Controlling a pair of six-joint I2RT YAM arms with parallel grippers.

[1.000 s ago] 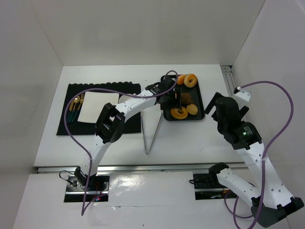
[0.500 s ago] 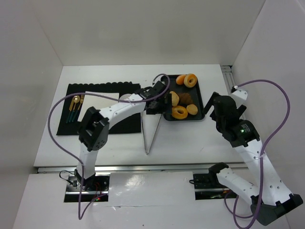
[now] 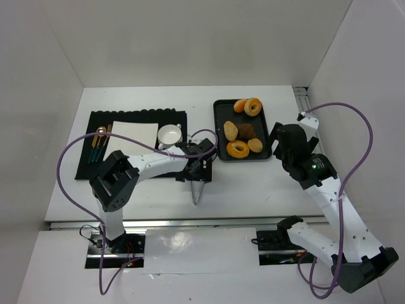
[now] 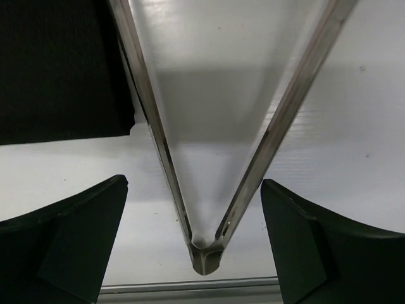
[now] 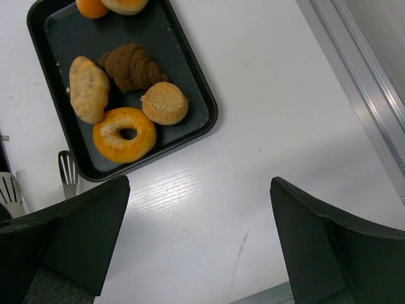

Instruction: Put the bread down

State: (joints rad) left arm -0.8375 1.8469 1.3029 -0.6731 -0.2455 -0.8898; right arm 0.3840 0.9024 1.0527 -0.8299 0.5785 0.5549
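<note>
White tabletop runs from wall to wall, with a black tray toward its far side. The bread, a golden ring with a dark hole, lies flat in the near end of that tray. It sits just beside a small round cake and in front of a tan bun. Nothing holds it or touches it from above. A smaller orange ring and a small round orange bun lie at the tray's far end.

My reading is that the placing is done, if the tray was the goal. I cannot confirm that from the task wording alone. What seems to come next is to close my left pincer on the tongs.

The tongs lie flat on the tabletop, near the tray's left side. My left pincer hangs over their hinged end with its jaws spread as wide as I see them go. One finger stands on each side of the two steel arms, apart from them, so it grips nothing. My right pincer hovers over bare tabletop just right of the tray. Its jaws are also wide apart and carry nothing.
</note>
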